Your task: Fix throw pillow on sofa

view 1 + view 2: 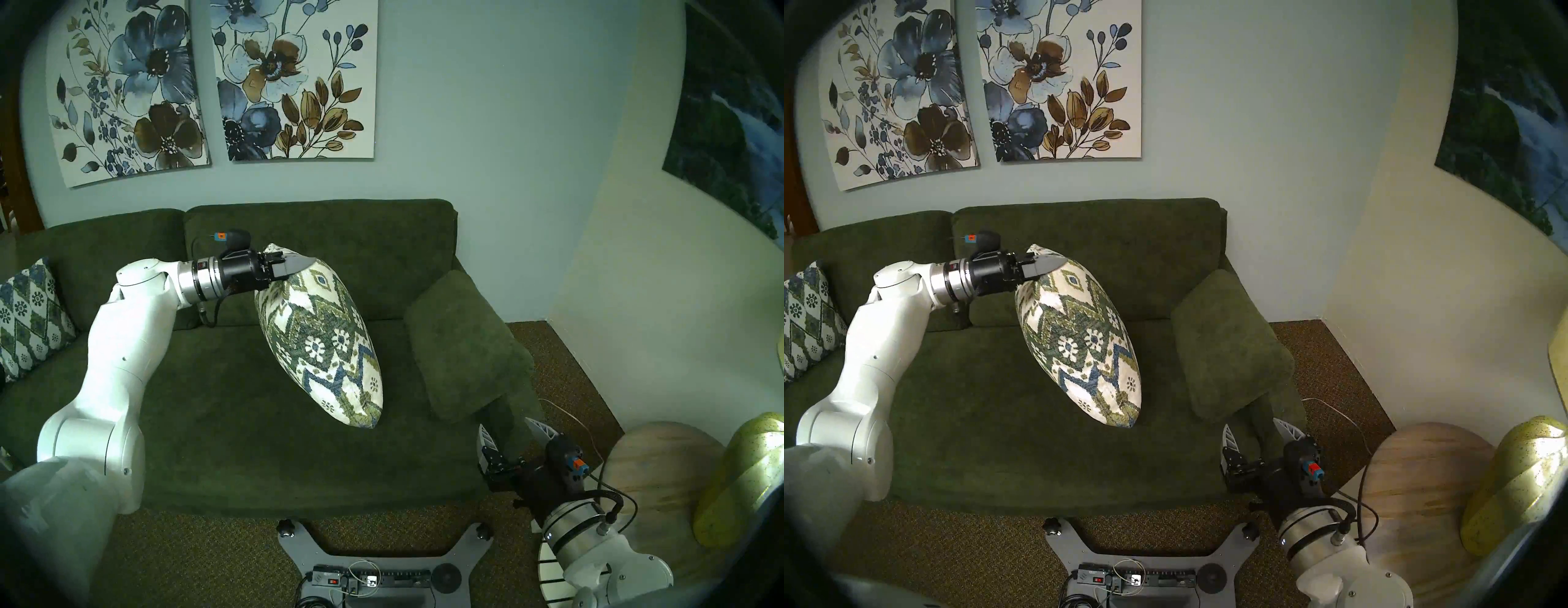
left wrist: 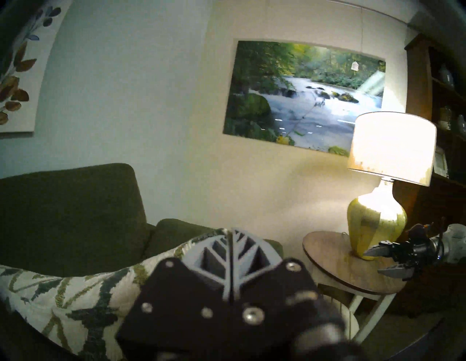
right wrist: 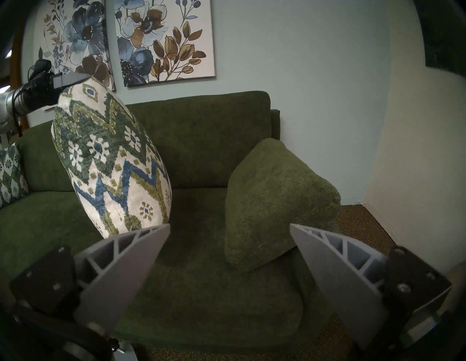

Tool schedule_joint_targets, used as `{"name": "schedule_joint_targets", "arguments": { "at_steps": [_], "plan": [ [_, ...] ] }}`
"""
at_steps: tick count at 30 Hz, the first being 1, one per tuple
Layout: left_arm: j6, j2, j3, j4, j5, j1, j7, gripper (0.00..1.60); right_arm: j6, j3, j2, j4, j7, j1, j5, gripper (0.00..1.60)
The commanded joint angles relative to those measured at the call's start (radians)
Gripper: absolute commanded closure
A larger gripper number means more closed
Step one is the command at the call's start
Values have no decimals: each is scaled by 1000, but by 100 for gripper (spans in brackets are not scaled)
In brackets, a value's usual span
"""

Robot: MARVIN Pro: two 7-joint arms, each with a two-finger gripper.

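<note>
Head stereo left: dark green sofa [image 1: 220, 429] against a pale blue wall. Throw pillow [image 1: 319, 339], cream with green and blue zigzags, hangs edge-on above the seat, upper corner pinched in the closed fingers of the left gripper [image 1: 302, 266]; its lower corner is at or just above the seat cushion, contact not clear. Green armrest cushion [image 1: 466, 344] lies to the pillow's right, apart from it. Diamond-pattern pillow [image 1: 29, 316] leans at the sofa's far left end. Right gripper [image 1: 515, 437] sits low by the sofa's front right corner, fingers spread, holding nothing.

Head stereo right: same layout. Round wooden side table [image 1: 1420, 501] and yellow lamp base [image 1: 1513, 484] stand right of the sofa. Two floral canvases [image 1: 1055, 76] hang above the backrest.

Left wrist: grey fingers [image 2: 219, 257] pressed together along their length, pillow fabric running off to the left beneath them. Lit lamp [image 2: 388, 174] on the side table; river picture [image 2: 302, 95] on the wall behind.

Right wrist: both fingers [image 3: 121, 274] wide apart, nothing between them. Throw pillow hangs upper left; armrest cushion sits centre right.
</note>
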Motion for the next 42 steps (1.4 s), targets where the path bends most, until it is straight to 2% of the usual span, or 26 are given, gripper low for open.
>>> {"name": "schedule_joint_targets", "arguments": {
  "at_steps": [1, 2, 3, 5, 9, 11, 13, 14, 15, 29, 35, 42],
  "plan": [
    [55, -28, -4, -113, -28, 67, -2, 160, -3, -2, 2, -17, 4, 0, 2, 0],
    [63, -29, -6, -127, -28, 75, 9, 160, -3, -2, 1, -17, 5, -1, 2, 0],
    [78, -27, -14, -178, -25, 99, 33, 160, -3, -2, 1, -18, 6, -1, 2, 0],
    [85, -40, -17, -162, -22, 86, 51, 160, -3, -2, 1, -18, 7, -1, 2, 0],
    [133, -67, -33, -230, -8, 104, 150, 160, -3, -1, -1, -20, 10, -2, 2, 0],
    [148, -86, -35, -237, 4, 96, 168, 160, -3, -1, -2, -20, 12, -2, 2, 0],
    [180, -101, -40, -299, 4, 118, 247, 160, -2, 0, -3, -21, 13, -2, 2, 0],
    [181, -113, -38, -280, 13, 101, 234, 160, -2, 0, -3, -21, 14, -2, 2, 0],
    [196, -121, -39, -306, 14, 110, 268, 160, -2, 0, -4, -21, 14, -2, 1, 0],
    [299, -266, 29, -474, 70, 157, 558, 160, -2, 4, -10, -22, 23, -3, 0, 0],
    [295, -309, 70, -493, 102, 181, 665, 160, -1, 5, -13, -24, 27, -4, -1, 0],
    [238, -346, 120, -408, 149, 150, 739, 160, 0, 6, -17, -25, 30, -4, -2, 0]
  ]
}}
